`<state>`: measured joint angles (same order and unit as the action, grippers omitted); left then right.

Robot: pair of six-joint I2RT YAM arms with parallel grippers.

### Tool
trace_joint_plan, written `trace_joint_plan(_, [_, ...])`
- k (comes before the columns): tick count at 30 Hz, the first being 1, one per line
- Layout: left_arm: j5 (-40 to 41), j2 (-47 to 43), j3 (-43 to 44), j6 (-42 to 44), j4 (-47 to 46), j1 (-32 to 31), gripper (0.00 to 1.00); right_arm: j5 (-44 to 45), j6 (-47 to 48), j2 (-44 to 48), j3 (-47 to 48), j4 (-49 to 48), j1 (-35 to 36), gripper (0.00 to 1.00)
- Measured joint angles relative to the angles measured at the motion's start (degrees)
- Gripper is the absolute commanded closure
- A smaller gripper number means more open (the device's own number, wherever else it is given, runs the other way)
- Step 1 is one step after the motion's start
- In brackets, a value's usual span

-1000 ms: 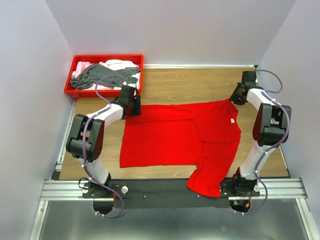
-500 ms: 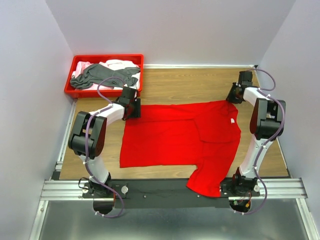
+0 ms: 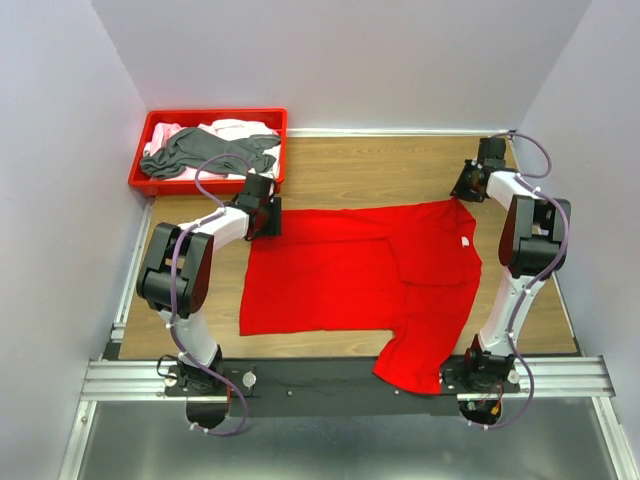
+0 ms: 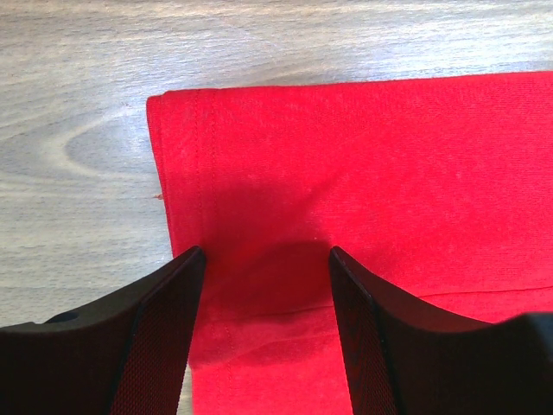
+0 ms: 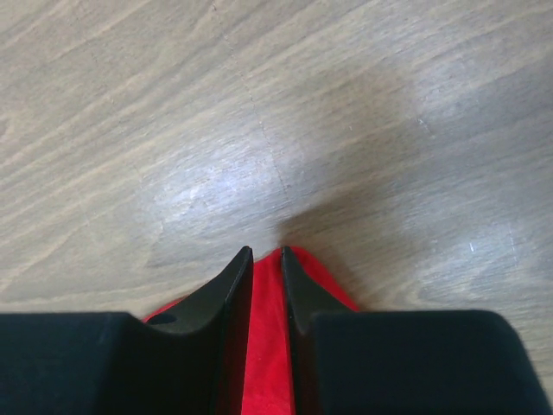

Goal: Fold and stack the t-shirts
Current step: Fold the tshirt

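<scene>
A bright red t-shirt (image 3: 350,270) lies spread flat on the wooden table, one sleeve hanging over the near edge. My left gripper (image 3: 268,218) is at its far left corner, open. In the left wrist view that gripper (image 4: 264,252) has one finger on each side of the hemmed red cloth (image 4: 389,173). My right gripper (image 3: 463,192) is at the far right corner. In the right wrist view the right gripper (image 5: 265,252) is narrowed to a slit with a strip of red cloth (image 5: 268,346) showing in it.
A red plastic tray (image 3: 210,113) stands at the far left corner of the table, holding a dark grey shirt (image 3: 200,150) over pale pink ones (image 3: 240,128). Walls close in on the left, back and right. Bare wood (image 3: 380,170) runs behind the red shirt.
My right gripper has closed in on the shirt's far right corner and its wrist has shifted slightly left. The left arm settled a little lower at the far left corner, jaws unchanged.
</scene>
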<state>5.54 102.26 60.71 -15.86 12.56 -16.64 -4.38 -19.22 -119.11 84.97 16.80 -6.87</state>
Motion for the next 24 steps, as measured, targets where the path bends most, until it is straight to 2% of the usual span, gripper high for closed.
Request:
trace_joint_plan(4, [0.00,0.00,0.00,0.00,0.00,0.00,0.32,0.00,-0.42,-0.55,0.20,-0.11,0.00,0.75])
trace_joint_plan(8, [0.00,0.00,0.00,0.02,0.00,0.00,0.32,0.09,-0.79,-0.79,0.20,-0.13,0.00,0.85])
trace_joint_plan(9, [0.00,0.00,0.00,0.02,0.02,0.00,0.32,0.22,-0.90,-0.83,0.20,-0.13,0.00,0.91])
trace_joint_plan(12, [0.00,0.00,0.00,0.02,0.02,0.00,0.32,0.63,-1.33,-0.85,0.17,-0.15,0.00,0.99])
trace_joint_plan(24, [0.00,0.02,0.00,0.04,0.39,0.00,0.34,4.17,-6.40,-0.48,-1.29,-1.75,-1.46,0.99])
